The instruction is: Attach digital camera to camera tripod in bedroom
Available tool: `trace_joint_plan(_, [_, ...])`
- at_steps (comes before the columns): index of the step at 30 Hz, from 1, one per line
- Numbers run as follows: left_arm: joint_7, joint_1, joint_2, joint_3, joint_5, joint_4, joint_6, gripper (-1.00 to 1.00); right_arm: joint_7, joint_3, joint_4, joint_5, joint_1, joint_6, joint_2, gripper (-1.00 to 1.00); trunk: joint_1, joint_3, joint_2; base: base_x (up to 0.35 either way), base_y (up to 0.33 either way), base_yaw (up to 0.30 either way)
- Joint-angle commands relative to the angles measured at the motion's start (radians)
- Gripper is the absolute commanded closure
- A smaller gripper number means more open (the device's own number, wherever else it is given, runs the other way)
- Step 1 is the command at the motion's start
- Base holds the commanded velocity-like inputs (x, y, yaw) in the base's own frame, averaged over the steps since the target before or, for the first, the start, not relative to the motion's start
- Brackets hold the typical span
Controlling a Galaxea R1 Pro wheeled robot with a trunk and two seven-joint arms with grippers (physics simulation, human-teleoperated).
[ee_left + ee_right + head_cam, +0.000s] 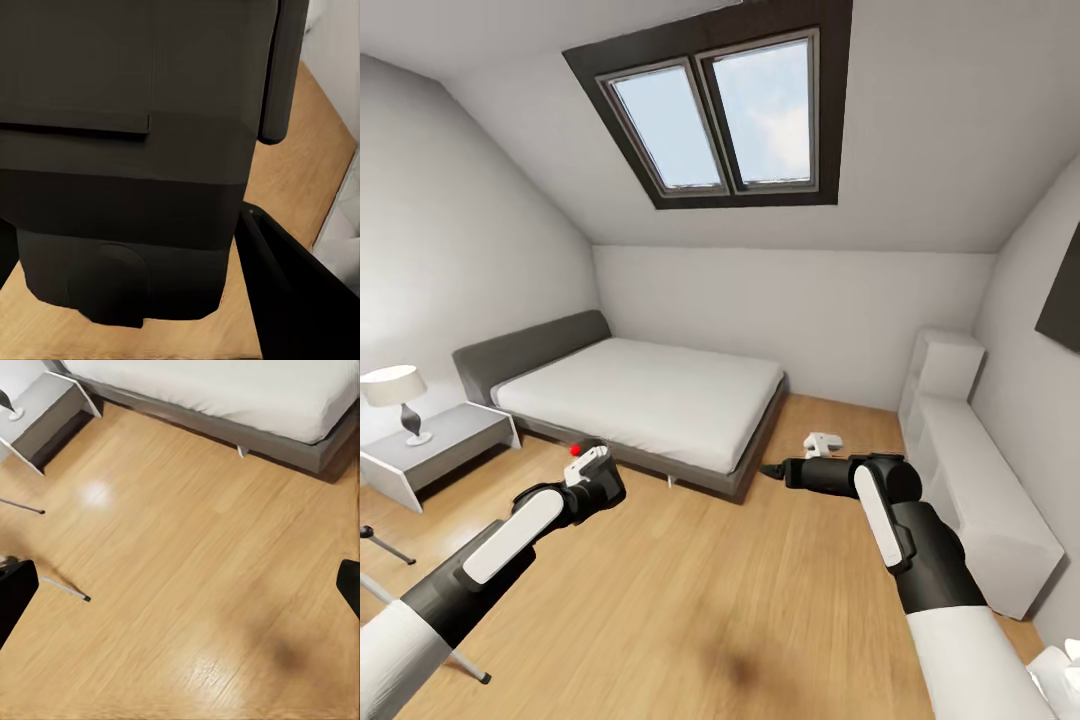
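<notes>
My left gripper is shut on the digital camera, a small black box whose round red button shows above the fingers. In the left wrist view the camera's black body looms close, with dark fingers beside it. Of the camera tripod, two silver legs with black feet show at the left edge of the head view, and its legs also lie across the floor in the right wrist view. My right gripper hangs open over bare floor, its fingers wide apart and holding nothing.
A grey bed stands against the back wall under a skylight. A grey nightstand with a lamp is at the left. White cube shelves line the right wall. The floor is wood.
</notes>
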Motion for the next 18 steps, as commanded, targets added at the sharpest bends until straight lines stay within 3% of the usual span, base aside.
trace_joint_plan(1, [0.0,-0.002,-0.006,-0.002,0.0,0.021,0.003,1.0,0.0,-0.001,0.025,-0.002,-0.001,0.005,-0.005,-1.0,-0.004,0.002,0.006,0.0,0.0,0.0])
trace_joint_plan(4, [-0.015,-0.002,-0.033,-0.003,0.001,0.119,0.005,1.0,-0.001,0.0,0.136,0.003,-0.001,0.005,-0.021,-1.0,-0.015,0.011,0.027,0.0,0.0,0.0])
trace_joint_plan(12, [-0.072,-0.002,-0.069,-0.005,0.007,0.356,0.015,1.0,0.001,0.005,0.333,0.002,-0.001,-0.055,-0.045,-1.0,-0.046,0.036,0.083,0.0,0.0,0.0])
trace_joint_plan(18, [-0.173,-0.002,-0.111,-0.01,0.006,0.595,0.02,1.0,0.0,0.008,0.505,0.027,-0.001,-0.076,-0.051,-1.0,-0.069,0.055,0.125,0.0,0.0,0.0])
